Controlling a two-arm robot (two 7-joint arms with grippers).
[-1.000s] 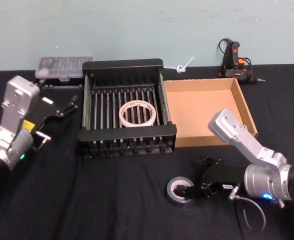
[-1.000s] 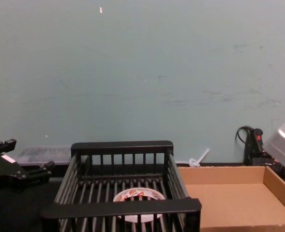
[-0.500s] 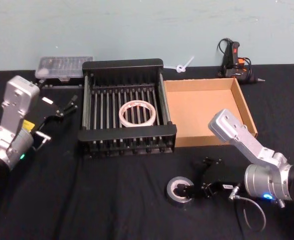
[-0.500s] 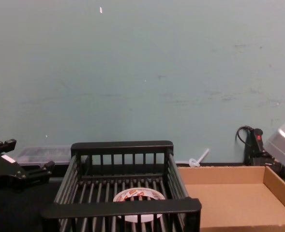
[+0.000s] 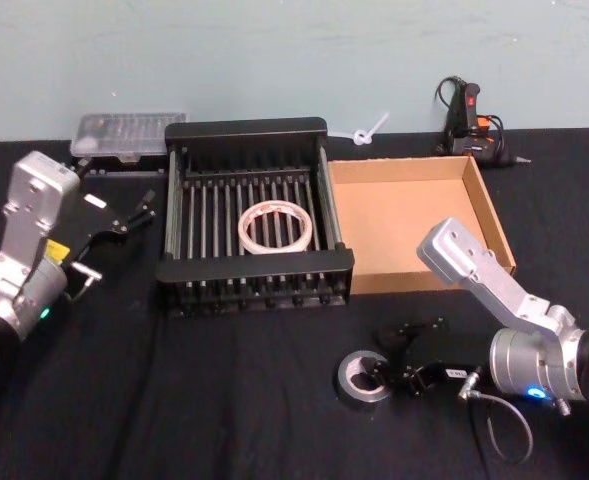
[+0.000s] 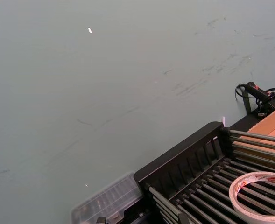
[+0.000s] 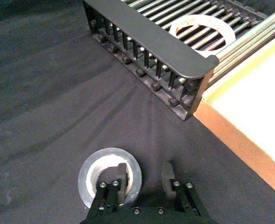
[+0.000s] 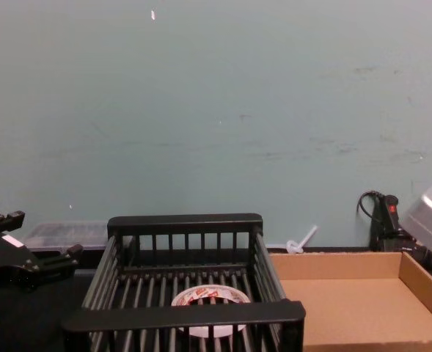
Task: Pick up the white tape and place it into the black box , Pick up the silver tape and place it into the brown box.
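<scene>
The silver tape (image 5: 364, 378) (image 7: 110, 177) lies flat on the black cloth in front of the boxes. My right gripper (image 5: 387, 356) (image 7: 144, 179) is closing and straddles the roll's near wall: one finger sits in the roll's hole, the other outside with a gap to the roll. The white tape (image 5: 249, 232) (image 8: 210, 297) (image 6: 261, 176) (image 7: 193, 19) lies flat on the floor of the black box (image 5: 254, 265) (image 8: 182, 315) (image 7: 146, 35). The brown box (image 5: 404, 220) (image 8: 348, 301) (image 7: 249, 98) stands to the right, touching the black box. My left gripper (image 5: 114, 240) (image 8: 25, 257) is parked open, left of the black box.
A clear plastic case (image 5: 129, 135) (image 6: 104, 203) lies to the left of the black box, beside its back end. A glue gun (image 5: 469, 120) (image 8: 384, 220) and a white tie (image 5: 369, 130) sit by the back wall. Black cloth stretches around the silver tape.
The right gripper's outer finger has moved in toward the silver tape, narrowing the gap, and the roll has shifted slightly. The left arm and the white tape have not moved.
</scene>
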